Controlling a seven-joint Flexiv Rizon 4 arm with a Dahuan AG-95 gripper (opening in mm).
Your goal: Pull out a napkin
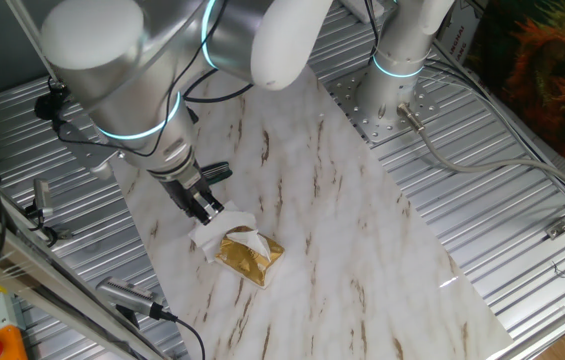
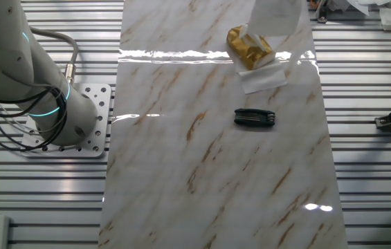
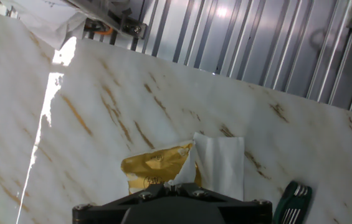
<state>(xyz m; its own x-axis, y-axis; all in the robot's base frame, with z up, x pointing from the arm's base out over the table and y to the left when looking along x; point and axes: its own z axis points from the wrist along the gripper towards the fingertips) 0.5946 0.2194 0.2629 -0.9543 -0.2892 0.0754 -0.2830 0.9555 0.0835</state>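
The gold foil packet [image 1: 250, 257] lies on the marble board, and also shows in the other fixed view [image 2: 249, 47] and the hand view [image 3: 154, 169]. A white napkin [image 1: 230, 219] rises from the packet's opening to my gripper [image 1: 210, 211]. In the hand view the gripper [image 3: 172, 184] is shut, with a small white bit of napkin [image 3: 194, 163] pinched between the fingertips just above the packet. In the other fixed view the napkin [image 2: 273, 17] stretches up past the top edge and the gripper is out of view.
A flat white paper wedge [image 2: 264, 78] lies under and beside the packet. A black folded tool [image 2: 254, 117] lies on the marble board [image 2: 202, 173] near it, also in the hand view [image 3: 293, 202]. Ribbed metal table [image 1: 522, 240] surrounds the board; the arm's base [image 2: 64, 117] stands at one side.
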